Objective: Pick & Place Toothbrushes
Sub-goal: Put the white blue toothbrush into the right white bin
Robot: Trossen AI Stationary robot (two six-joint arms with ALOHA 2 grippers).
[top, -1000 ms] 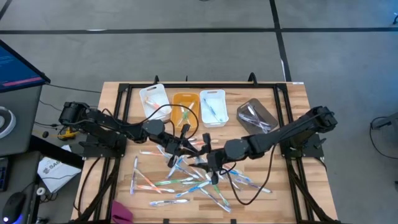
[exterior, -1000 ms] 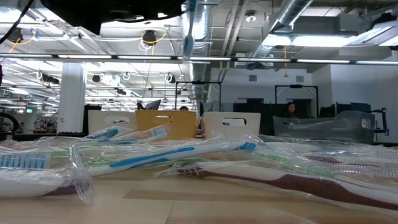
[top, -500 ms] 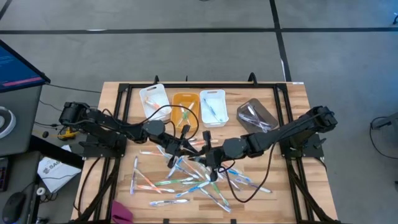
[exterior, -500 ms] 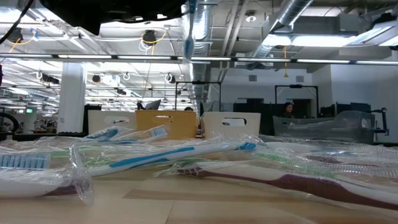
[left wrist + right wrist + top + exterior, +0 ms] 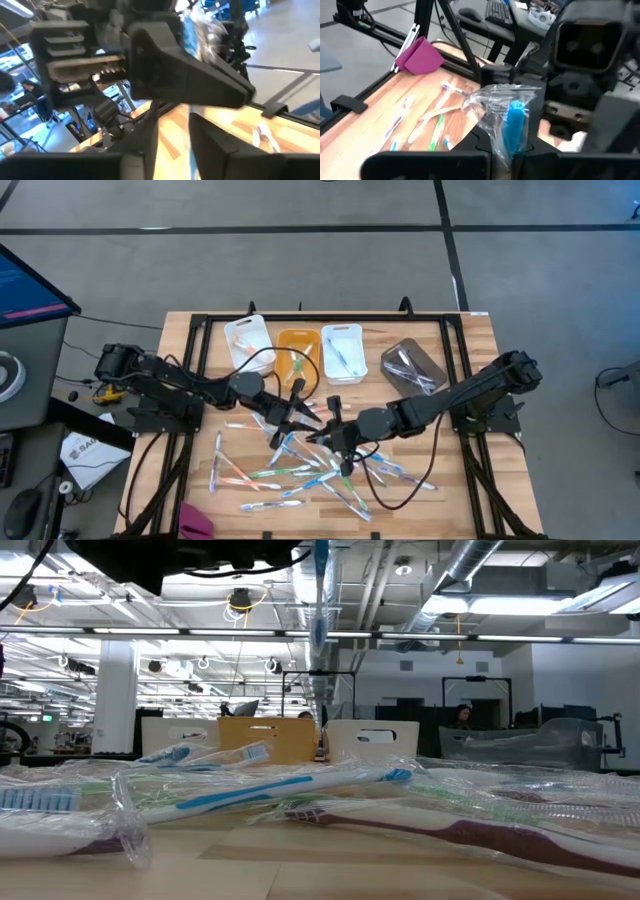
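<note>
Right now, at the table —
Right gripper (image 5: pixel 327 427): over the middle of the table, fingers pinched tight on a blue toothbrush (image 5: pixel 514 125) in a crinkly clear wrapper, which stands up between them.
Left gripper (image 5: pixel 303 418): just beside the right one, nose to nose; its fingers (image 5: pixel 212 145) stand a little apart on either side of the same brush's lower end. Whether they touch it, I cannot tell.
Toothbrushes (image 5: pixel 300 470): a loose heap, wrapped, spread on the wood below both grippers.
Bins: white bin (image 5: pixel 247 340), orange bin (image 5: pixel 298 352) and another white bin (image 5: pixel 342 352) in a row at the far edge, a grey tray (image 5: pixel 413 366) beside them.
Pink block (image 5: pixel 420 56): near the table's front corner.
</note>
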